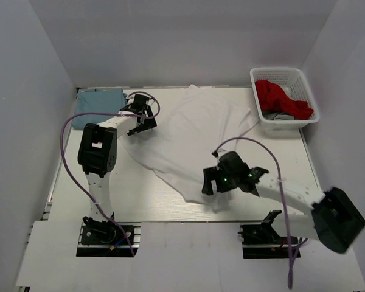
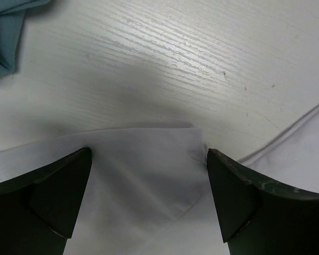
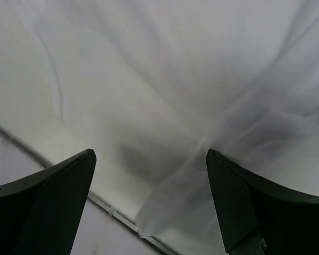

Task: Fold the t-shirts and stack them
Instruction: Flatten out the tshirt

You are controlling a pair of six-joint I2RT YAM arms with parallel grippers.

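The white t-shirt (image 1: pixel 194 131) lies spread and rumpled across the middle of the table. The light blue t-shirt (image 1: pixel 99 103) sits folded at the far left corner. My left gripper (image 1: pixel 143 121) hovers open over the white shirt's left edge. In the left wrist view a folded corner of the white t-shirt (image 2: pixel 143 175) lies between the wide-apart fingers of that gripper (image 2: pixel 149 154), and the blue t-shirt (image 2: pixel 4 37) shows at upper left. My right gripper (image 1: pixel 222 181) stands open over the shirt's near hem. Its wrist view shows the gripper (image 3: pixel 150 154) with a loose corner of the white fabric (image 3: pixel 173 210) below it.
A white basket (image 1: pixel 278 71) at the back right holds a red garment (image 1: pixel 274 94) and something grey. The table's near edge (image 3: pixel 111 210) runs just under the right gripper. Purple cables loop over both arms. Grey walls close in the table on three sides.
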